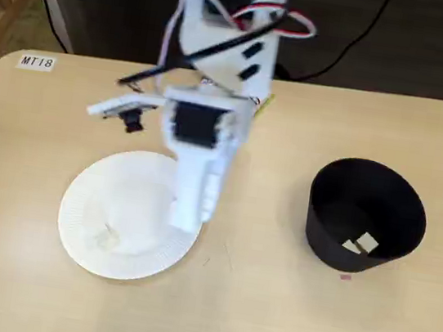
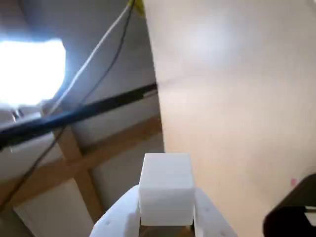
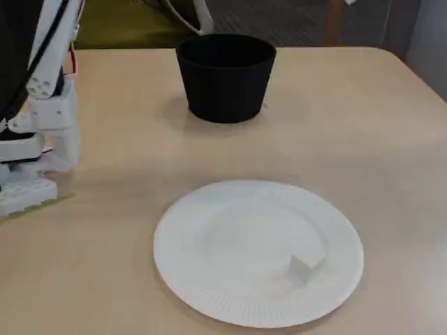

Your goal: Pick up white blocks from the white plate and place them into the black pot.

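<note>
We hold one white block (image 2: 166, 187) clenched in the gripper (image 2: 166, 217), raised above the white plate (image 1: 82, 221); we should swing wide and release squarely over the black pot (image 1: 367, 215).

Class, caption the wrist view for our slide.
Gripper holding a white block above the table.

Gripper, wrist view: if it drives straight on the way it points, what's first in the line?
The table top: the gripper, shut on a white block, points at it, near the edge; distance unclear.
</note>
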Action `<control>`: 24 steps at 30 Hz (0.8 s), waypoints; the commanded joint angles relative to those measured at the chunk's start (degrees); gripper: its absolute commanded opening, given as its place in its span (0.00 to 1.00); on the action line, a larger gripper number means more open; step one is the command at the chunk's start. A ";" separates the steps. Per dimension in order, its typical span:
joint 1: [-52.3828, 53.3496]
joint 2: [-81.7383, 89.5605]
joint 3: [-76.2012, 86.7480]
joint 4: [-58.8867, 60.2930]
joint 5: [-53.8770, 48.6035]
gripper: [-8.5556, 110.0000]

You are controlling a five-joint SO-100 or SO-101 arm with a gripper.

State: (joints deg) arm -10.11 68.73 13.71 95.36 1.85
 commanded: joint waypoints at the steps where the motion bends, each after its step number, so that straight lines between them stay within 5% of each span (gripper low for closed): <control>1: -12.48 4.48 -1.76 -0.26 -7.56 0.05; 9: -29.97 3.25 16.61 -0.35 -11.43 0.05; 24: -29.00 0.79 26.10 -0.53 -10.20 0.05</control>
State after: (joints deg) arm -40.34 68.91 39.81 95.36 -9.32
